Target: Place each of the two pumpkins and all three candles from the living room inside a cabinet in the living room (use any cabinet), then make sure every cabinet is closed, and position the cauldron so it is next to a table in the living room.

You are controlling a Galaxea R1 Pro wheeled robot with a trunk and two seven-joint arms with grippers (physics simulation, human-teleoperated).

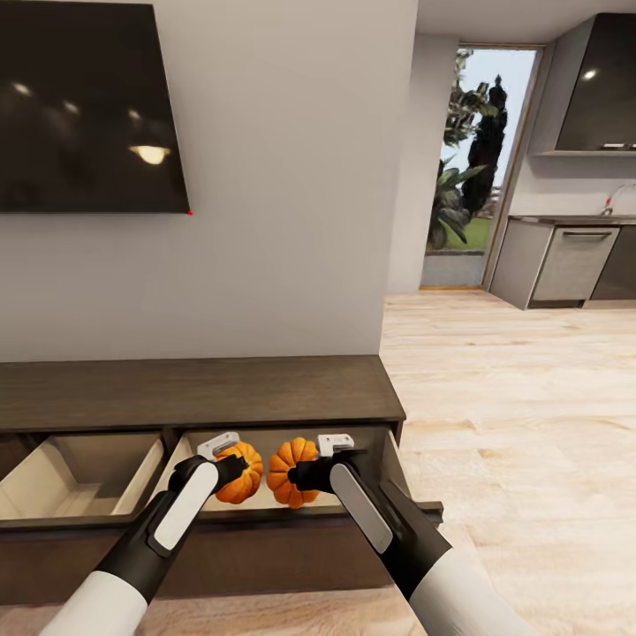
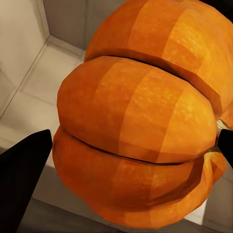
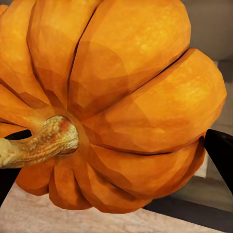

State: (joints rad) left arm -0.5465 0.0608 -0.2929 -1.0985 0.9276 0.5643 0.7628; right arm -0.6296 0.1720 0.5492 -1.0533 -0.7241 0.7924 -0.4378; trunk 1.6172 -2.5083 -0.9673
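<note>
The dark-brown cabinet point(image 1: 194, 393) stands against the wall with both drawers pulled out, pale inside. My left gripper point(image 1: 233, 466) is shut on one orange pumpkin point(image 1: 243, 474) point(image 2: 141, 126), held over the right drawer point(image 1: 358, 443). A black finger point(image 2: 24, 174) shows on each side of it. My right gripper point(image 1: 305, 474) is shut on the other pumpkin point(image 1: 287, 473) point(image 3: 126, 92), close beside the first and over the same drawer. Its yellowish stem point(image 3: 43, 143) points sideways, with a finger point(image 3: 221, 153) at its edge. The candles, cauldron and table are out of view.
The left drawer point(image 1: 79, 473) is open with a bare pale floor. A dark TV point(image 1: 88, 106) hangs on the wall above the cabinet. Light wood floor point(image 1: 512, 397) stretches right toward a kitchen counter point(image 1: 570, 261) and a glass door point(image 1: 481, 159).
</note>
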